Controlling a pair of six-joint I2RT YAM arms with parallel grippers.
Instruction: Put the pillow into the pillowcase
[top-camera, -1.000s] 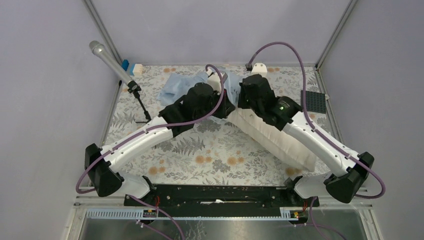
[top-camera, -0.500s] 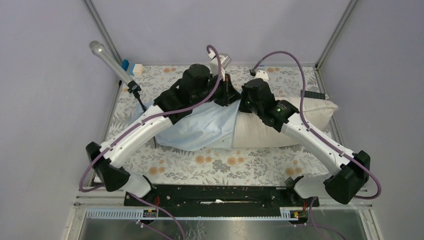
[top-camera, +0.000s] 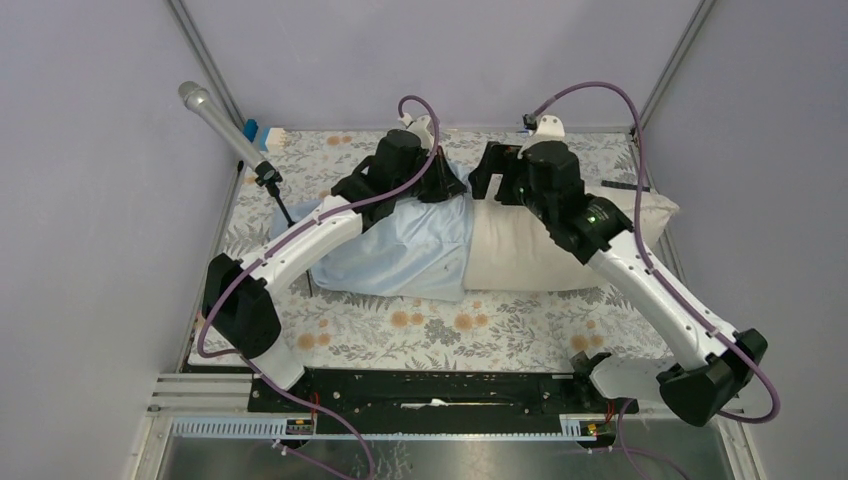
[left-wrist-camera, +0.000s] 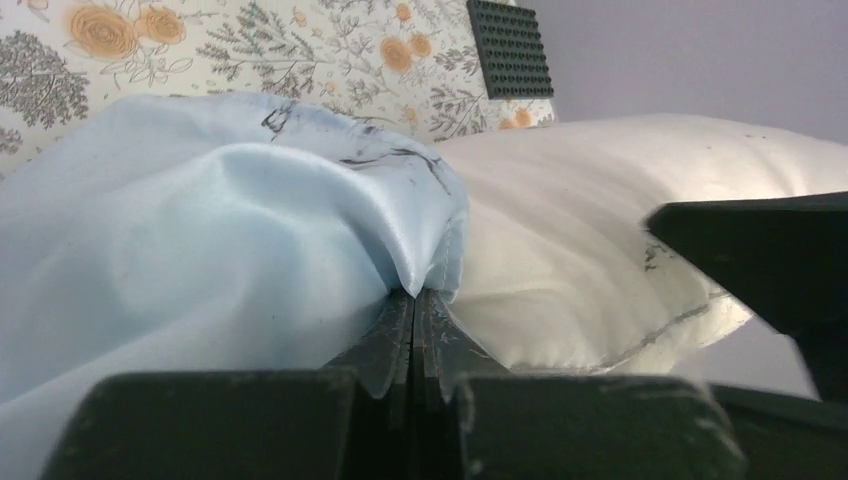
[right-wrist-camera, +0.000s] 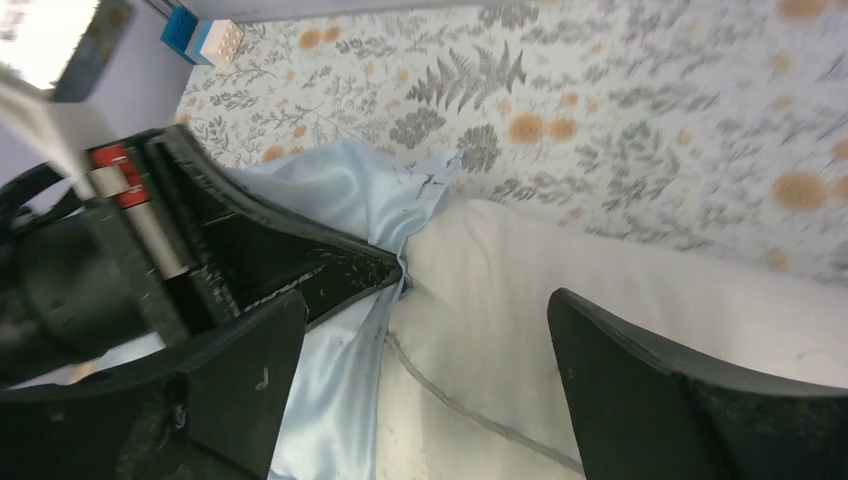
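My left gripper pinches the hem of the pillowcase at the far edge of the pillow, jaws pressed together on the blue fabric. The pillow lies across the floral cloth, its left half inside the pillowcase, its right half bare. My right gripper hangs just over the pillow's bare part, beside the case's mouth, jaws spread wide and holding nothing; whether a finger grazes the pillow is hard to tell. A black studded plate lies beyond the pillow's right end.
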